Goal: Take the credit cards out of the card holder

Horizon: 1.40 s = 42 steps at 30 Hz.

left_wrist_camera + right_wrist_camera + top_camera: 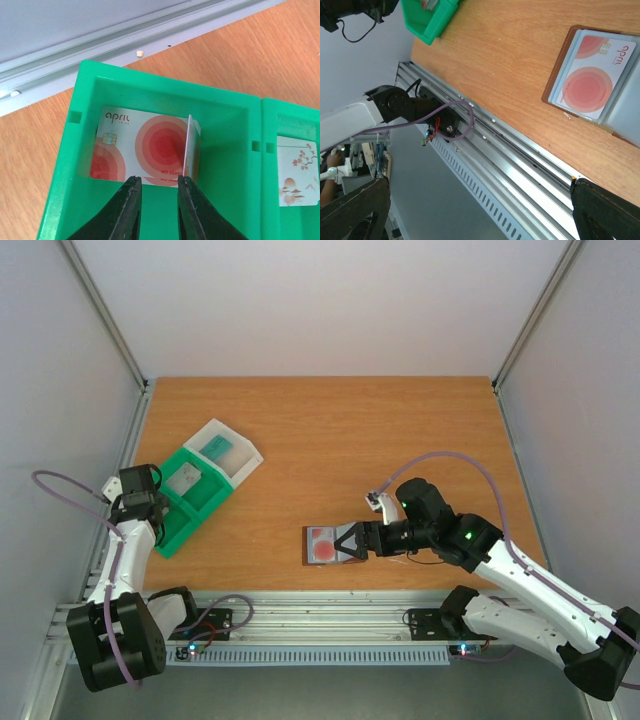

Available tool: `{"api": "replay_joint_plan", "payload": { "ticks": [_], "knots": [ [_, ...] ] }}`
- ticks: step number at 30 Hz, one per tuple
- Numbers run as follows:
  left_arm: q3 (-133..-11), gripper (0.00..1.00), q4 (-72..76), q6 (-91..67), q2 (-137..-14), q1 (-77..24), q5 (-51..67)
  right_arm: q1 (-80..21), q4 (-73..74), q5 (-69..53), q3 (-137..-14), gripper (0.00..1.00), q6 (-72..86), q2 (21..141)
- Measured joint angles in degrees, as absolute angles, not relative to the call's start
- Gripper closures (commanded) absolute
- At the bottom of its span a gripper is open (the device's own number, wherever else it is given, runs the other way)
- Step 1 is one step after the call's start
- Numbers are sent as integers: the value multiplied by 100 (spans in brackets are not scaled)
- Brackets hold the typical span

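the left gripper [160, 184], barely parted and empty, may snag and flip the credit card [190, 146] standing on edge just ahead of one fingertip; the right gripper [338, 542] gapes wide, empty.

Light: bright, even, cast from overhead.
Shadows: thrown faintly on the table [330, 430].
Blur: seen on the left gripper [159, 181], near the lens.

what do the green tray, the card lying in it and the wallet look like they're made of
Green tray: most likely moulded plastic, given the uniform colour, soft sheen, rounded corners and moulded slots in the walls.
Card lying in it: thin, glossy printed plastic with a small metallic chip.
Wallet: the matt brown rim looks like leather or an imitation; which one cannot be told.
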State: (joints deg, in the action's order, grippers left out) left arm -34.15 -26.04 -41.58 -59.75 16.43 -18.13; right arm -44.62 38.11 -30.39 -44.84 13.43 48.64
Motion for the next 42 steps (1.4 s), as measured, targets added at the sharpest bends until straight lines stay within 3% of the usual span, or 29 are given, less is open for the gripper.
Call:
{"api": "replay_joint_plan", "payload": {
  "ticks": [6, 9, 10, 16, 28, 42],
  "knots": [
    [-3415, 70, -2724, -4195, -5946, 1645, -1892, -4462, 3809, -3041, -4484, 2, 1345, 4930],
    [-3415, 88, -2773, -4219, -5859, 1643, -1914, -4462, 3809, -3039, -4484, 1, 1345, 4928],
    [-3415, 89, -2775, -4228, -5806, 1645, -1900, -4462, 3809, -3037, -4484, 2, 1345, 4928],
    [-3527, 81, -2875, -4217, -5651, 1643, -1575, -4462, 3806, -3039, -4484, 2, 1341, 4954],
    [-3802, 81, -2735, -4372, -6305, 1643, -1098, -4462, 3795, -3048, -4484, 2, 1306, 5188],
    [-3820, 80, -2646, -4438, -7076, 1645, -1474, -4462, 3811, -3041, -4499, 2, 1232, 5269]
  ]
}}
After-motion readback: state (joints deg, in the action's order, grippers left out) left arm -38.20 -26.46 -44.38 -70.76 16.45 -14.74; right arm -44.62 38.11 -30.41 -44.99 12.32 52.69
